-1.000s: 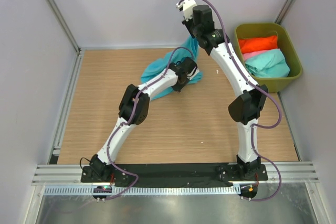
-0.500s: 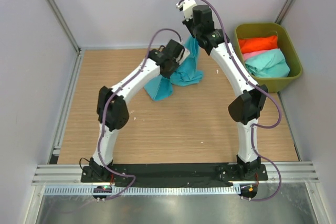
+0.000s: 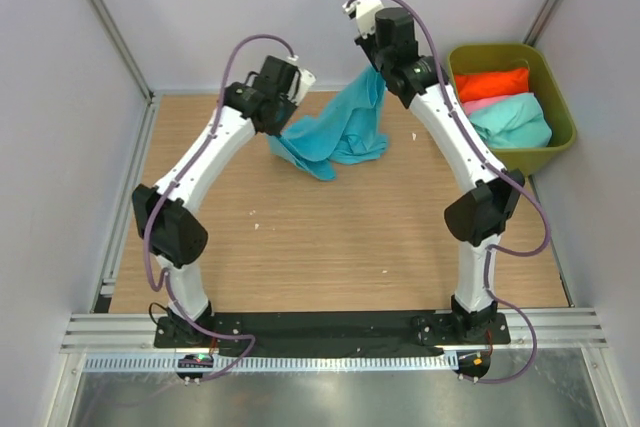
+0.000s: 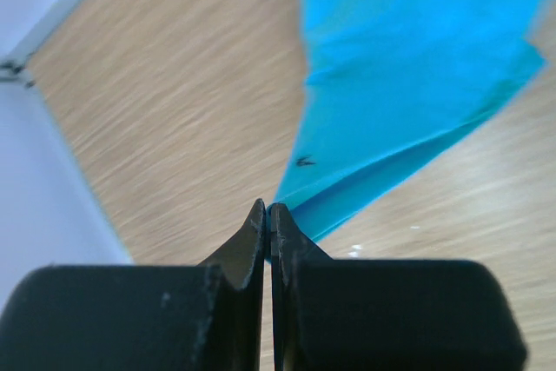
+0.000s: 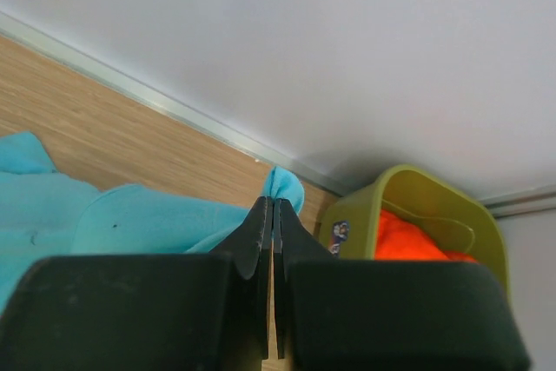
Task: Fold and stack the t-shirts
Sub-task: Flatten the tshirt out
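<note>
A turquoise-blue t-shirt hangs between both grippers above the back of the wooden table, its lower folds resting on the wood. My left gripper is shut on the shirt's left edge, and cloth fans out from its tips. Higher up by the back wall, my right gripper is shut on another corner; a tuft of the shirt pokes past its tips. The orange-red, pink and mint-green t-shirts lie in the bin.
The olive-green bin stands at the back right against the wall, and its rim shows close to the right gripper. Grey walls enclose the table at the back and on both sides. A metal rail runs along the left edge.
The left arm has swung back and to the left, pulling the shirt's edge out with it and spreading the cloth. The right arm has barely moved.
</note>
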Tool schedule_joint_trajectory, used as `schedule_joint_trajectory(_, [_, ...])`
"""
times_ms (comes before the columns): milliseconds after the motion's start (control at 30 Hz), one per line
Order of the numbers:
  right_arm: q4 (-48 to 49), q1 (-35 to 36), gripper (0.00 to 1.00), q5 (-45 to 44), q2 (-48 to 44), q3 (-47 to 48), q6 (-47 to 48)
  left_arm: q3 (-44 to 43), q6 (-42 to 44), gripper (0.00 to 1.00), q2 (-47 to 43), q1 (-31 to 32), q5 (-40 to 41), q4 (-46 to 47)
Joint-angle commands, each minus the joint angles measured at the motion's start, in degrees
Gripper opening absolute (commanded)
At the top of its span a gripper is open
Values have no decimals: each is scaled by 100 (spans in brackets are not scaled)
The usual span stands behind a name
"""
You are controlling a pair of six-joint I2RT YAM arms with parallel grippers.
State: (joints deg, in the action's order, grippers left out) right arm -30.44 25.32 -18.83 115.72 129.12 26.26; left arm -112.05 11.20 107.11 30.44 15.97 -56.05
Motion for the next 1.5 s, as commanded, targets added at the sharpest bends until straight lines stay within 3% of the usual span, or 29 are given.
schedule_joint_trajectory(0, [547,-10,1,-445,-1225,-61,160,-440,399,0,-893,-494,371,234])
schedule_joint_trajectory(233, [864,-1,1,-622,-2675,-739,169,-502,1199,0,-1894,-653,662,1323])
schedule_joint_trajectory(367, [513,-18,1,-421,-3361,-757,-190,-301,1420,0,-2605,-653,742,1589])
schedule_joint_trajectory(533, [-364,-27,1,150,-3907,-415,-745,-1,1481,0,-3494,-662,102,1536])
schedule_joint_trajectory(633, [-795,-36,1,353,-4215,6,-921,-193,1647,0,-3898,-793,-523,1029])
schedule_joint_trajectory(833, [-1131,-431,1,1135,-5067,96,-1421,-343,1957,0,-4742,-794,-902,973])
schedule_joint_trajectory(1100, [-1342,-888,1,1672,-4937,1037,-1466,-924,1912,0,-4752,-1040,-798,832])
schedule_joint_trajectory(1300, [-562,-897,1,1584,-4954,-315,-1396,295,2131,0,-4708,-1031,-192,1543])
schedule_joint_trajectory(1467, [-270,-906,1,1541,-4647,-1108,-1010,789,2246,0,-4489,-1040,-6,1624])
